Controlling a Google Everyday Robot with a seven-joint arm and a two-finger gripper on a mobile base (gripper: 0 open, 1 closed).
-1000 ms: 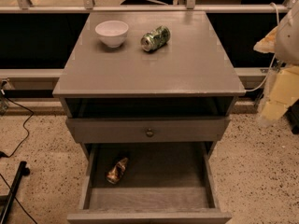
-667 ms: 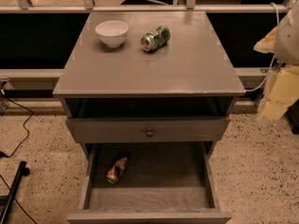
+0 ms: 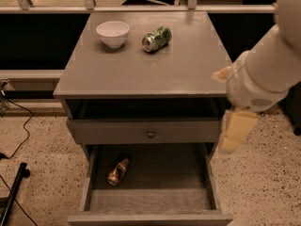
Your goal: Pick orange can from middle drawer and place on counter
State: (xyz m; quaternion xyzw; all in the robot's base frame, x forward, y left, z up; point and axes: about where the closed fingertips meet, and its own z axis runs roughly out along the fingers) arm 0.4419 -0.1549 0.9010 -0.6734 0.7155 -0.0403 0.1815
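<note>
Camera view: pincer [image 3: 234, 134] hangs below counter [image 3: 141, 74] edge, apart from orange can [image 3: 117, 172].

The grey-brown counter [image 3: 141, 69] bears a white bowl [image 3: 113, 33] and a green crinkle-patterned can [image 3: 156, 38], the orange can [image 3: 117, 172] shows orange-gold and brown in the grey-brown plank-floored middle drawer [image 3: 155, 199], the floor [image 3: 42, 168] is speckled beige, and the cream gripper [image 3: 233, 138] hangs at right of frame.

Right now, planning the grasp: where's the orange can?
The orange can lies left in the middle drawer, near its left wall; the gripper hangs right of the counter.
</note>
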